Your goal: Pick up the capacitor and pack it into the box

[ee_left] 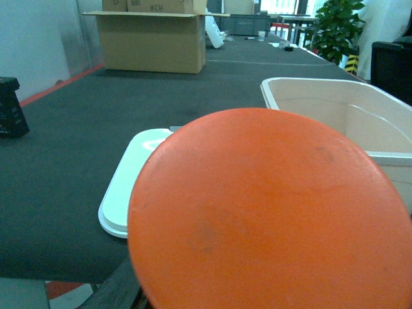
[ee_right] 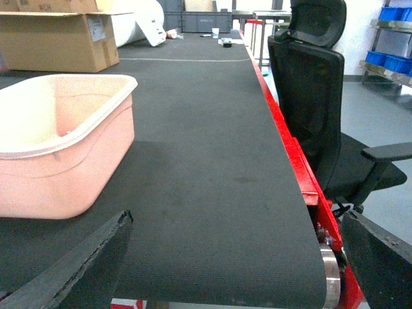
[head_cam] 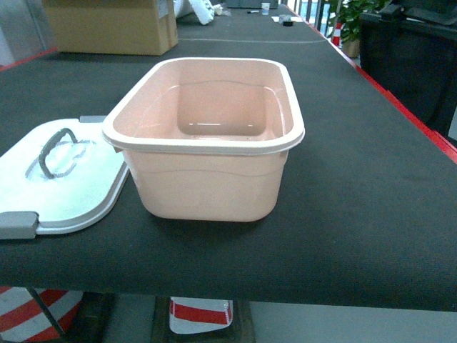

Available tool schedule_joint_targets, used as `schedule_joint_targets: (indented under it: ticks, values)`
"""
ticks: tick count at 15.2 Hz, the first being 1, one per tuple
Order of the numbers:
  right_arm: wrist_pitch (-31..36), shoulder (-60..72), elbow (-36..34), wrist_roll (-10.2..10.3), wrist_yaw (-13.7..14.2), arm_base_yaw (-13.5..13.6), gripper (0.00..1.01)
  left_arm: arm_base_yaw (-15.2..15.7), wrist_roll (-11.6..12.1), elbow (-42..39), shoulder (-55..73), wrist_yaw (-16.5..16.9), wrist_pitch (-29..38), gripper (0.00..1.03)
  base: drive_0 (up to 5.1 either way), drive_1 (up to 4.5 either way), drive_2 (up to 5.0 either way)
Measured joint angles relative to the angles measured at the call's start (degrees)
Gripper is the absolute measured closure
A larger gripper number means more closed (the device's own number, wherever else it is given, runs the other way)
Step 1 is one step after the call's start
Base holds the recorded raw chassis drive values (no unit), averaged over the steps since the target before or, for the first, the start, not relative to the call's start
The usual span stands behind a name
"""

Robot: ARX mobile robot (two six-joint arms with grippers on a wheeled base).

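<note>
A: A long worktop (head_cam: 357, 179) covered in dark matting with a red edge fills the head view. What stands on it?

B: A brown cardboard carton (head_cam: 111, 27) at the far left. Nearer, the pale pink box (head_cam: 207, 182) sits open and upright near the front edge, and its inside looks bare.

A: And the lid?

B: The white lid (head_cam: 78, 193) lies flat on the matting just left of the box, its far corner tucked against the box wall, with its grey handle (head_cam: 57, 151) facing up and a grey latch (head_cam: 18, 224) at the near corner.

A: Beyond the worktop?

B: In the right wrist view a black mesh office chair (ee_right: 322, 96) stands beside the red edge, with blue bins (ee_right: 394, 13) on shelving behind it.

A: Where is the capacitor?

B: The orange-red capacitor (ee_left: 270, 219) fills the lower part of the left wrist view, its round end face pressed close to the lens, in front of the lid and the box rim. The left fingers are closed on it, holding it.

A: The right side?

B: Two dark right fingers (ee_right: 71, 270) frame the bottom corners of that view, spread wide apart and holding nothing, just right of the box.
</note>
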Motion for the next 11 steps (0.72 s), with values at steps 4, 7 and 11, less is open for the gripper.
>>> schedule_joint_targets:
  ticks: [4,7,11]
  values:
    - [0.04,0.00,0.00,0.00,0.00,0.00,0.03,0.00,0.00,0.00,0.00,-0.02,-0.07,0.59,0.0,0.00,0.0]
    - [0.02,0.00,0.00,0.00,0.00,0.00,0.03,0.00,0.00,0.00,-0.02,-0.02,-0.07,0.59,0.0,0.00,0.0]
    - [0.04,0.00,0.00,0.00,0.00,0.00,0.03,0.00,0.00,0.00,0.00,-0.02,-0.07,0.59,0.0,0.00,0.0]
